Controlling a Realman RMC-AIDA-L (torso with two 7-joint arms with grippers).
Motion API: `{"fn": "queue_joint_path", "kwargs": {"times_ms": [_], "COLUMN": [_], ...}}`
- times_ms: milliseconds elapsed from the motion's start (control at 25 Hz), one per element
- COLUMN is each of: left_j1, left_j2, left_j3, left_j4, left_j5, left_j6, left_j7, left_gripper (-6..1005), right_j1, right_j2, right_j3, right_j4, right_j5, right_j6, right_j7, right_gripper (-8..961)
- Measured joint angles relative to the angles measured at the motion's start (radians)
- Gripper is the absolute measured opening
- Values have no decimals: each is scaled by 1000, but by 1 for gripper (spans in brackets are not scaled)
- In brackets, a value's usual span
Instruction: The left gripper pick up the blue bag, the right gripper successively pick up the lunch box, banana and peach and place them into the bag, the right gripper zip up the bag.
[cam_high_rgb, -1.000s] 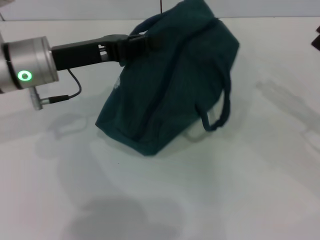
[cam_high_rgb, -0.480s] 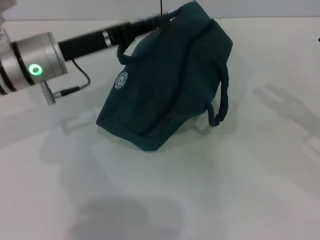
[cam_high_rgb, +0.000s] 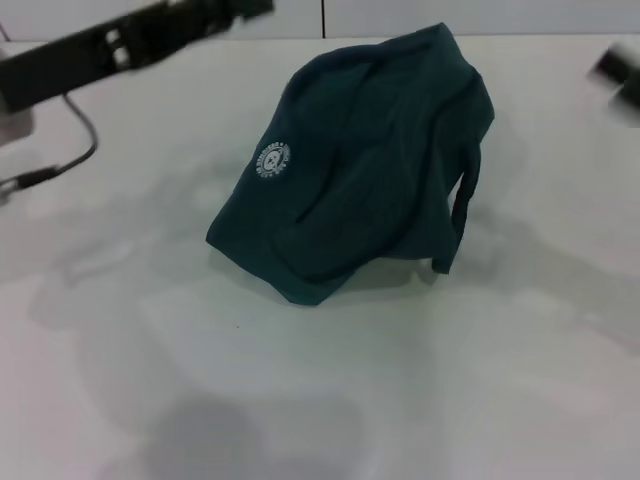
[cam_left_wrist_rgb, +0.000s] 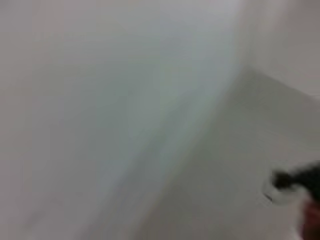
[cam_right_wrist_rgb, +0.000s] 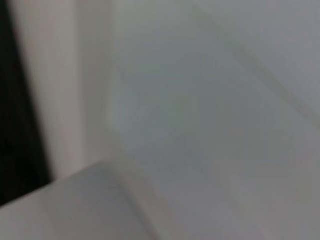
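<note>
The blue bag (cam_high_rgb: 370, 170) lies slumped on its side on the white table (cam_high_rgb: 300, 380), its top shut and its round white logo (cam_high_rgb: 271, 160) facing me. One loop handle (cam_high_rgb: 461, 215) hangs down its right side. My left gripper (cam_high_rgb: 245, 8) is at the top edge, left of centre, up and clear of the bag, blurred and holding nothing I can see. A blurred piece of my right arm (cam_high_rgb: 618, 66) shows at the right edge, apart from the bag. The lunch box, banana and peach are out of view.
A black cable (cam_high_rgb: 70, 150) hangs from the left arm over the table's far left. Both wrist views show mostly blurred pale surfaces; a small dark shape (cam_left_wrist_rgb: 295, 181) shows in the left wrist view.
The left gripper was at the bag's top handle; it has let go and drawn away up and a little to the left. The bag has settled and turned, its logo now showing.
</note>
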Motion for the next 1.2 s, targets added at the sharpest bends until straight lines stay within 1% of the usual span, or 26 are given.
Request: {"fn": "queue_joint_path", "kwargs": {"times_ms": [40, 80, 120, 240, 320, 440, 600, 680, 800, 920, 1200], "left_j1": [4, 18, 31, 86, 124, 169, 226, 254, 263, 264, 266], "left_j2": [5, 11, 12, 7, 3, 2, -7, -13, -14, -9, -7], "left_j3": [1, 2, 2, 13, 52, 122, 164, 179, 181, 182, 184], "left_j4": [9, 36, 58, 127, 156, 154, 139, 138, 124, 114, 113], "left_j5": [7, 25, 39, 100, 137, 184, 221, 227, 228, 228, 230], "left_j6": [24, 78, 112, 191, 210, 212, 214, 214, 214, 214, 215], "left_j7": [2, 10, 17, 79, 132, 231, 385, 444, 461, 465, 466], "left_gripper": [717, 746, 774, 861, 868, 879, 884, 886, 883, 878, 879], "right_j1": [0, 19, 21, 22, 20, 18, 16, 16, 18, 21, 19], "right_j2": [0, 16, 21, 48, 56, 55, 53, 54, 56, 57, 59], "right_j3": [0, -5, -5, -6, -13, -52, -107, -118, -130, -146, -148], "right_j4": [0, -54, -69, -141, -158, -156, -159, -159, -155, -154, -154], "right_j5": [0, -133, -162, -325, -388, -431, -435, -436, -436, -437, -433], "right_j6": [0, -5, -3, 18, 31, 52, 65, 67, 69, 72, 72], "right_j7": [0, -72, -88, -193, -248, -318, -360, -370, -375, -383, -394], "right_gripper": [775, 775, 774, 774, 773, 773, 772, 773, 774, 774, 772]}}
